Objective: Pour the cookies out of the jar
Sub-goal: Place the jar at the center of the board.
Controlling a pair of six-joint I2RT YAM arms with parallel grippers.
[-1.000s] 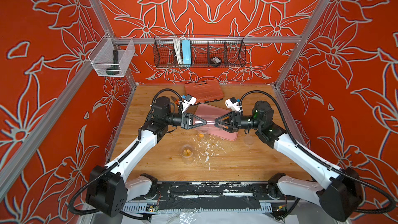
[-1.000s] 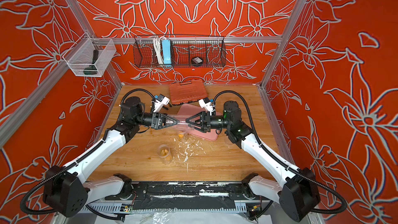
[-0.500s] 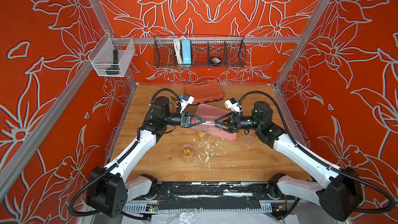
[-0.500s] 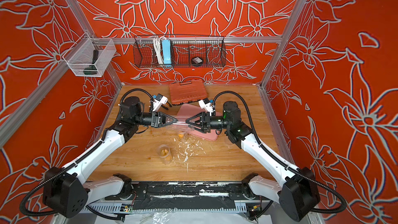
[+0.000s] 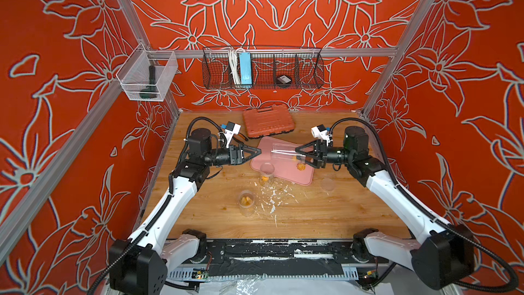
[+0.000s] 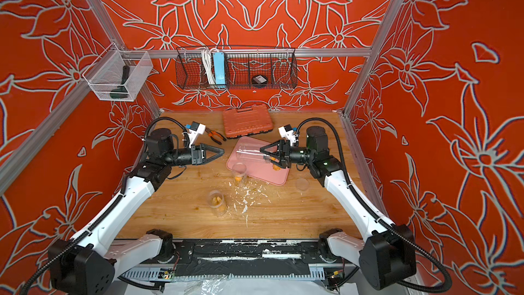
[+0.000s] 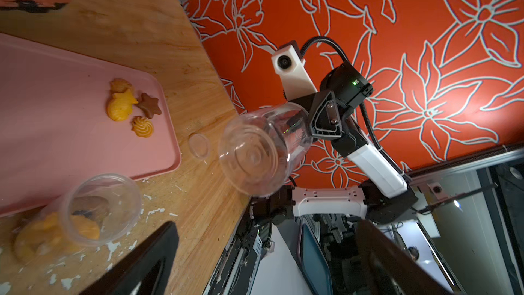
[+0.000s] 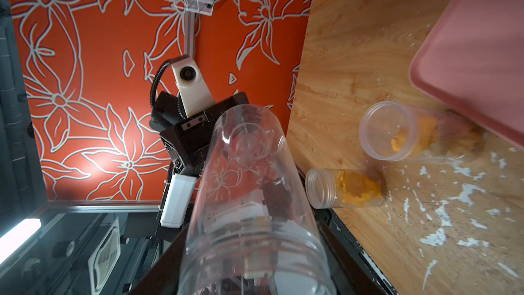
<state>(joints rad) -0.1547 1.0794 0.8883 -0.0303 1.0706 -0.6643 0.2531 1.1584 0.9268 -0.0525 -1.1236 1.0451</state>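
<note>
Cookies (image 7: 133,109), ridged orange fish, piped swirl and brown star, lie on the smooth pink tray (image 7: 56,137); right fingers (image 7: 323,120) clamp the clear plastic jar (image 7: 255,151), left fingers (image 7: 163,236) spread, empty.

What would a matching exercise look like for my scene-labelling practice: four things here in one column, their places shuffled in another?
1 large clear jar
2 brown star cookie
3 clear lid
4 orange tool case

A at the back of the table
B on the pink tray
C in the right gripper
D on the wood beside the tray

Pairs: 1-C, 2-B, 3-D, 4-A.
</note>
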